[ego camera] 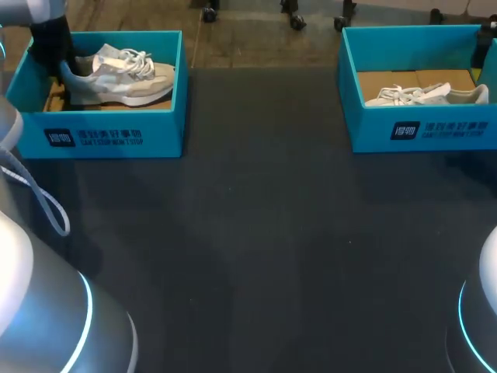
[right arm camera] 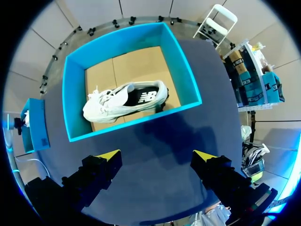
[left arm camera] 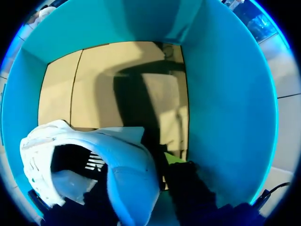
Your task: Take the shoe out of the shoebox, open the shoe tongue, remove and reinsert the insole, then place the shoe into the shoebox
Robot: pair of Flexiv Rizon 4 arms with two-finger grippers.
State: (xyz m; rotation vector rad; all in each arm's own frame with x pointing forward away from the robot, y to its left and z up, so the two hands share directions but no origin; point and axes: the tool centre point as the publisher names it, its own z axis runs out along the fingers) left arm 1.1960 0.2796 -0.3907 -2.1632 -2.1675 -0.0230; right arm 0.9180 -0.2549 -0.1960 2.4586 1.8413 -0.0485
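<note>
A white and beige shoe (ego camera: 116, 74) lies in the left teal shoebox (ego camera: 101, 136) at the table's far left. My left gripper (ego camera: 64, 74) is down inside that box at the shoe's heel. In the left wrist view the heel of the shoe (left arm camera: 127, 155) stands between the fingers of the left gripper (left arm camera: 136, 175), one inside the shoe's opening and one outside, both closing on it. One yellow fingertip (left arm camera: 174, 157) shows beside the heel; the other is hidden in the shoe. My right gripper (right arm camera: 157, 156) hangs open over the dark table, with nothing between its fingers.
A second teal shoebox (ego camera: 419, 128) at the far right holds another white shoe (ego camera: 427, 95), standing on its sole ahead of the right gripper (right arm camera: 124, 101). The left box's teal wall (left arm camera: 225, 94) rises close beside the left gripper. Dark table (ego camera: 264, 233) spreads between the boxes.
</note>
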